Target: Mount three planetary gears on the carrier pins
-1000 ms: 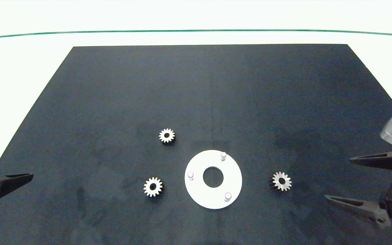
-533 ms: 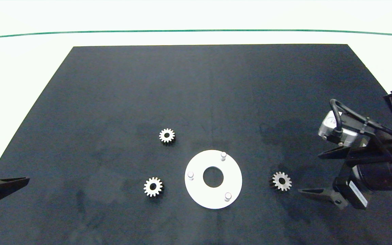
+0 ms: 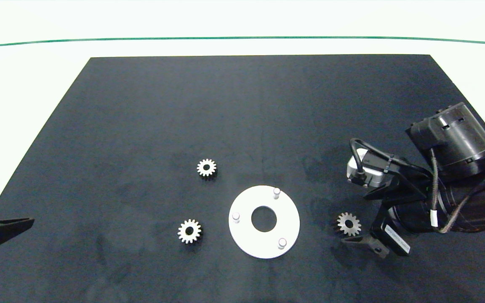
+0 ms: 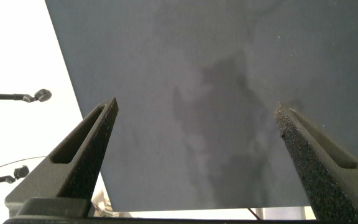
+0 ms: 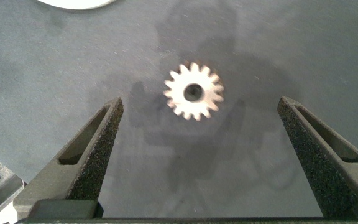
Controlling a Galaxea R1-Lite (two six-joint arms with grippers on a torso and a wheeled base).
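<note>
Three small silver planetary gears lie flat on the black mat: one (image 3: pixel 206 168) behind the disc to the left, one (image 3: pixel 189 231) to its left, one (image 3: pixel 348 224) to its right. The white ring-shaped disc (image 3: pixel 246 235) carries three bare carrier pins (image 3: pixel 276 192) (image 3: pixel 235 216) (image 3: pixel 282 242). My right gripper (image 3: pixel 354 219) hovers open over the right-hand gear (image 5: pixel 193 91), which lies between its spread fingers (image 5: pixel 89 149) without touching them. My left gripper (image 4: pixel 196 107) is open and empty at the mat's left edge, only one finger (image 3: pixel 2 229) showing from above.
The black mat (image 3: pixel 242 105) covers most of the white table, with a green line (image 3: pixel 242 38) across the far side. The disc's rim (image 5: pixel 73 3) shows at the edge of the right wrist view. The right arm's body (image 3: pixel 453 198) fills the mat's right side.
The right arm has swung in from the right edge toward the right-hand gear, its open fingers now straddling it. The left finger has slid slightly back toward the left edge.
</note>
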